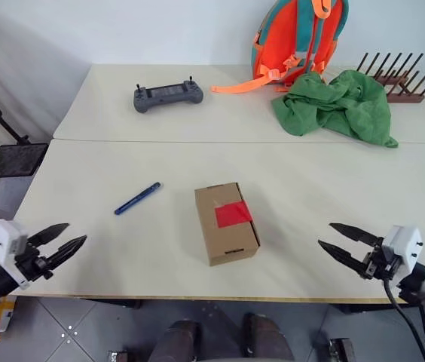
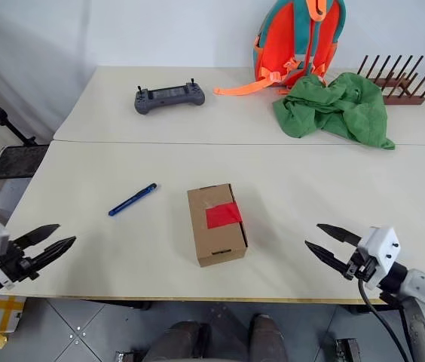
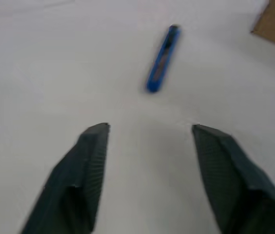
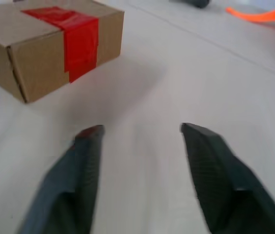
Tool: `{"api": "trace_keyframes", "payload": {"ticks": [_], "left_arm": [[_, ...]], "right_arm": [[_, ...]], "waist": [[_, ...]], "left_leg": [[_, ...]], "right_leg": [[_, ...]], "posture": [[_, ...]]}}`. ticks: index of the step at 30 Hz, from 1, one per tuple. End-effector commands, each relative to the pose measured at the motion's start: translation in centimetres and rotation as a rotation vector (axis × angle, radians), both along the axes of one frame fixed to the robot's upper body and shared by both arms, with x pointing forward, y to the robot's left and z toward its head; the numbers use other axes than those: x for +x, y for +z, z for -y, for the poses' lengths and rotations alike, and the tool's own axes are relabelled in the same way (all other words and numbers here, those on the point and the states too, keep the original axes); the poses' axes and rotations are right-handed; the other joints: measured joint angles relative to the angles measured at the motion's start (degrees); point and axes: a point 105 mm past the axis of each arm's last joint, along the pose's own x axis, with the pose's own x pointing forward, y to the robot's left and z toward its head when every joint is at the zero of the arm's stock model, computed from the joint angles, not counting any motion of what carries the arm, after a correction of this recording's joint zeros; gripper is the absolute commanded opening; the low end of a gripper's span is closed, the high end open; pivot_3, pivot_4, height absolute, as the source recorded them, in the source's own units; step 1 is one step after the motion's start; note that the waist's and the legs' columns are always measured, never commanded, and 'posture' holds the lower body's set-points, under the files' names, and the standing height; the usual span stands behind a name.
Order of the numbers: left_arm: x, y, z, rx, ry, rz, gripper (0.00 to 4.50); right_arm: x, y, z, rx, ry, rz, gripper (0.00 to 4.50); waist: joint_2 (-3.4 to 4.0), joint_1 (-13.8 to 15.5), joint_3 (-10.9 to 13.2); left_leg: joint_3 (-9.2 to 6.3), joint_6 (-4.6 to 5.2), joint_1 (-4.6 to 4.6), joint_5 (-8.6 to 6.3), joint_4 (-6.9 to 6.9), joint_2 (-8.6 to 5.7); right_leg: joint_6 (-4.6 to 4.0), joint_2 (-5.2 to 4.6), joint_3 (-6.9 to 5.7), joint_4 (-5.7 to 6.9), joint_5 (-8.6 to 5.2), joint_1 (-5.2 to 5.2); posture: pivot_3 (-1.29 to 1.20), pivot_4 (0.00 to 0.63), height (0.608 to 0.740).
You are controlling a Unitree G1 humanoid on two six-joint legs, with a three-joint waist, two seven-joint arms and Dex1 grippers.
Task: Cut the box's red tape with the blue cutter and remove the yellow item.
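Box [image 1: 226,222] sits closed — blue cutter [image 1: 138,198] beside it, controller [image 1: 168,96] beyond.

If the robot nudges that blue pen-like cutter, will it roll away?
Possibly a little: the blue cutter is slim and lies flat on the smooth table, so it would likely slide or spin. It looks rigid and light, and its flattish sides in the left wrist view suggest little rolling.

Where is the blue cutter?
In the head view, the blue cutter lies on the table, left of the box, ahead of the left gripper.
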Motion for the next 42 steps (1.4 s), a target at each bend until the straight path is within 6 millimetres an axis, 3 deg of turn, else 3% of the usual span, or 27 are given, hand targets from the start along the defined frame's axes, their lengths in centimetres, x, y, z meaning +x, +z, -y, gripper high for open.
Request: {"api": "trace_keyframes", "payload": {"ticks": [1, 3, 4, 6, 9, 13, 17, 21, 23, 31, 37, 39, 42], "left_arm": [[0.4, 0.1, 3.9, 0.045, -0.144, 0.025, 1.64], [0.6, 0.0, 5.0, 0.053, -0.181, 0.026, 1.05], [1.0, -0.3, 7.3, 0.062, -0.252, 0.033, 0.75], [2.1, -0.7, 11.0, 0.074, -0.342, 0.045, 0.06], [3.8, -1.1, 15.4, 0.088, -0.44, 0.077, 0.03], [4.7, -1.3, 20.8, 0.057, -0.566, 0.083, 0.03], [5.0, -1.3, 23.6, 0.06, -0.635, 0.065, 0.03], [5.0, -0.6, 26.1, 0.045, -0.702, 0.084, 0.03], [5.0, -0.6, 27.5, 0.036, -0.728, 0.089, 0.03], [5.6, -0.6, 28.3, 0.023, -0.712, 0.101, 0.03], [5.8, -0.5, 27.3, 0.006, -0.661, 0.097, 0.03], [5.9, -0.4, 26.3, -0.039, -0.605, 0.046, 0.03], [5.9, 0.4, 24.4, -0.065, -0.523, 0.033, 0.61]], "right_arm": [[0.5, 0.7, -1.5, -0.032, 0.039, 0.009, 1.08], [0.7, 0.6, -1.9, -0.045, 0.047, 0.0, 0.38], [1.2, 0.6, -2.8, -0.062, 0.063, -0.003, 0.07], [2.2, 0.6, -4.2, -0.096, 0.075, 0.003, 0.0], [4.0, 0.7, -6.4, -0.113, 0.085, -0.009, 0.0], [5.1, 0.7, -9.5, -0.125, 0.157, -0.046, 0.0], [6.1, 1.2, -11.6, -0.113, 0.196, -0.054, 0.0], [7.0, 2.1, -11.7, -0.109, 0.206, -0.057, 0.0], [7.9, 2.5, -10.2, -0.142, 0.183, -0.053, 0.0], [8.6, 2.0, -7.4, -0.221, 0.166, -0.087, 0.0], [9.3, 2.1, -5.6, -0.223, 0.125, -0.05, 0.0], [9.8, 3.0, -4.7, -0.181, 0.078, -0.027, 0.0], [9.9, 4.0, -2.2, -0.186, 0.02, -0.006, 0.37]], "waist": [[0.02, 0.0, 0.0], [0.01, 0.0, 0.0], [0.02, 0.0, 0.0], [0.03, 0.0, 0.0], [0.05, 0.1, 0.0], [0.03, 0.1, 0.0], [0.03, -0.1, 0.0], [0.03, 0.2, 0.0], [0.03, 0.3, 0.0], [0.03, -0.1, 0.0], [0.03, 0.0, 0.0], [0.03, 0.0, 0.0], [0.03, 0.0, 0.0]], "left_leg": [[0.0, 0.0, 0.0, 0.0, 0.0, 0.0], [0.0, -0.01, -0.01, 0.0, 0.01, -0.01], [0.0, -0.02, -0.03, -0.01, 0.01, 0.0], [0.0, -0.02, -0.03, -0.01, 0.05, -0.03], [0.03, -0.02, -0.09, 0.0, 0.39, -0.12], [0.02, -0.03, -0.09, 0.0, 0.42, -0.09], [0.04, -0.04, -0.14, 0.0, 0.41, -0.07], [0.04, -0.02, -0.14, 0.01, 0.51, -0.12], [0.02, -0.01, -0.15, 0.02, 0.54, -0.14], [0.03, 0.07, -0.21, 0.03, 0.46, -0.11], [0.06, 0.05, -0.21, 0.04, 0.51, -0.1], [0.06, 0.05, -0.21, 0.04, 0.51, -0.1], [0.06, 0.05, -0.21, 0.04, 0.49, -0.09]], "right_leg": [[0.0, 0.0, 0.02, 0.0, 0.0, 0.0], [0.0, 0.02, 0.02, 0.04, 0.0, -0.02], [-0.02, 0.03, 0.01, 0.06, -0.01, -0.04], [-0.03, 0.05, -0.03, 0.11, -0.02, -0.07], [0.01, 0.05, -0.33, 0.31, 0.01, -0.06], [0.0, 0.09, -0.36, 0.48, 0.0, -0.12], [-0.01, 0.13, -0.35, 0.61, -0.01, -0.19], [-0.01, 0.1, -0.35, 0.56, -0.01, -0.18], [-0.01, 0.09, -0.38, 0.52, -0.01, -0.12], [0.02, 0.12, -0.41, 0.55, 0.01, -0.17], [0.02, 0.11, -0.39, 0.45, 0.01, -0.17], [0.02, 0.11, -0.39, 0.46, 0.01, -0.17], [0.02, 0.11, -0.38, 0.49, 0.01, -0.18]], "posture": [[0.0, 0.15, 0.74], [0.0, 0.15, 0.74], [0.0, 0.15, 0.74], [0.0, 0.15, 0.74], [0.0, 0.15, 0.74], [0.0, 0.15, 0.74], [0.0, 0.15, 0.74], [0.0, 0.15, 0.74], [0.0, 0.15, 0.74], [0.0, 0.15, 0.74], [0.0, 0.15, 0.74], [0.0, 0.15, 0.74], [0.0, 0.15, 0.74]]}}
